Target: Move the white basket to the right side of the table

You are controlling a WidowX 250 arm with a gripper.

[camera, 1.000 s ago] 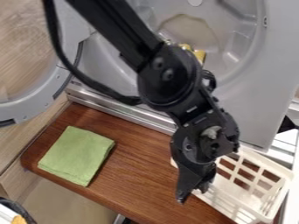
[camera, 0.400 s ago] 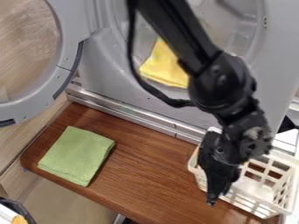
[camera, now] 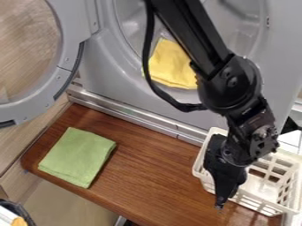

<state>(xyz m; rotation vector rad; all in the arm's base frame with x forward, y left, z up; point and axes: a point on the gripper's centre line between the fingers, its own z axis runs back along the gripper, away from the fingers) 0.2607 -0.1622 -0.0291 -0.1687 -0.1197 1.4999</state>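
Laundry spot; whether in real home or mock-up, cannot tell. Signs: grey front-loading machine (camera: 280,84), washer or dryer, round door (camera: 70,55) swung open; yellow cloth (camera: 171,66) at drum opening; folded green cloth (camera: 77,156) and white plastic basket (camera: 201,171) on brown wooden surface (camera: 147,176) below.

White basket (camera: 282,164), plain green cloth (camera: 77,156), yellow cloth (camera: 171,64), brown wood-grained table (camera: 147,176), black robot arm (camera: 194,35)

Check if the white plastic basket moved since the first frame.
Yes, toward the view's right: the basket now sits farther from the folded green cloth, which hasn't moved.
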